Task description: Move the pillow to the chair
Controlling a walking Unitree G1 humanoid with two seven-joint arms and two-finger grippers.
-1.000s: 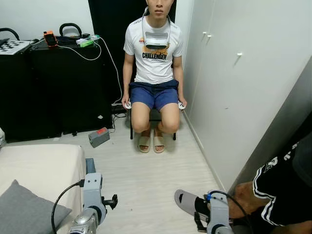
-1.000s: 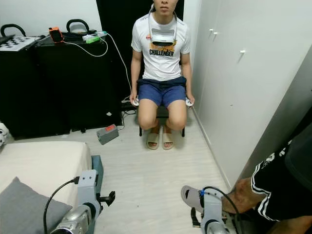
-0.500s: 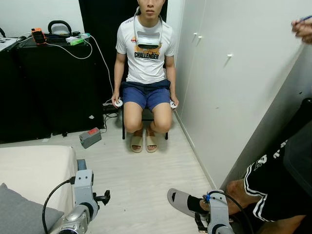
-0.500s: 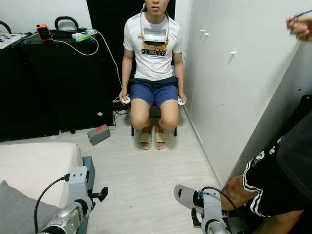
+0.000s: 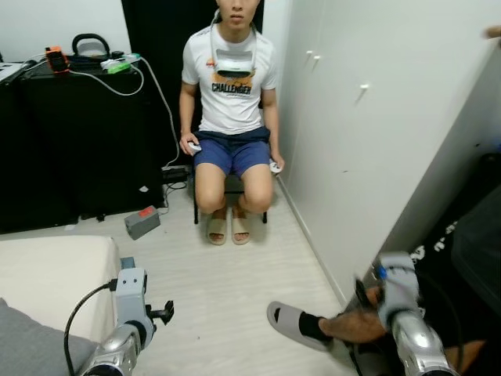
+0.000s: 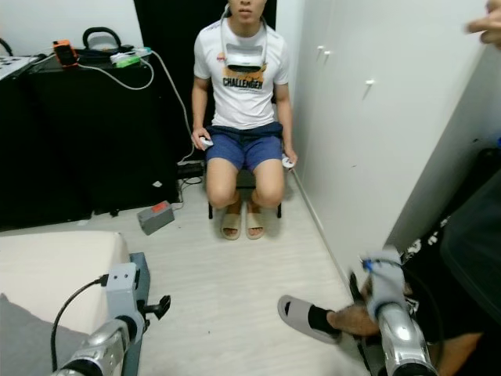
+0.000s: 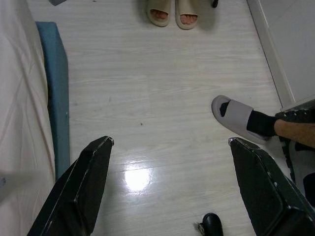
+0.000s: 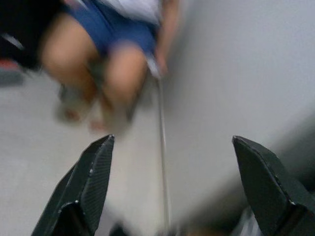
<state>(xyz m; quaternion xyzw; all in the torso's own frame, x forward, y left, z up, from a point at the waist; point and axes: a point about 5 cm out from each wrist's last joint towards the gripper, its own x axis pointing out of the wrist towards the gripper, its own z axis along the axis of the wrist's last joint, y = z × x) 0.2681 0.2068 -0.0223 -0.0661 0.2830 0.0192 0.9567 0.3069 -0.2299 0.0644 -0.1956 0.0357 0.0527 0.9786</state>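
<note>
The grey pillow [image 5: 31, 348] lies at the lower left corner of the head views, on the cream bed [image 5: 55, 270] — partly cut off by the frame edge. The chair [image 6: 249, 182] stands at the upper centre, against the dark back wall, with a seated person [image 5: 229, 110] in a white T-shirt and blue shorts on it, a small controller in each hand. The left gripper [image 7: 170, 182] hangs low beside the bed's blue edge, fingers spread wide over bare pale floorboards and holding nothing. The right gripper [image 8: 172, 187] is raised at the lower right of the head views — its wrist view is blurred, yet the two black fingers plainly stand far apart and empty, aimed toward the seated person and the white wardrobe [image 5: 368, 125]. A second person's leg in a grey slipper [image 5: 293, 325] rests on the floor at lower right, close to the right arm
</note>
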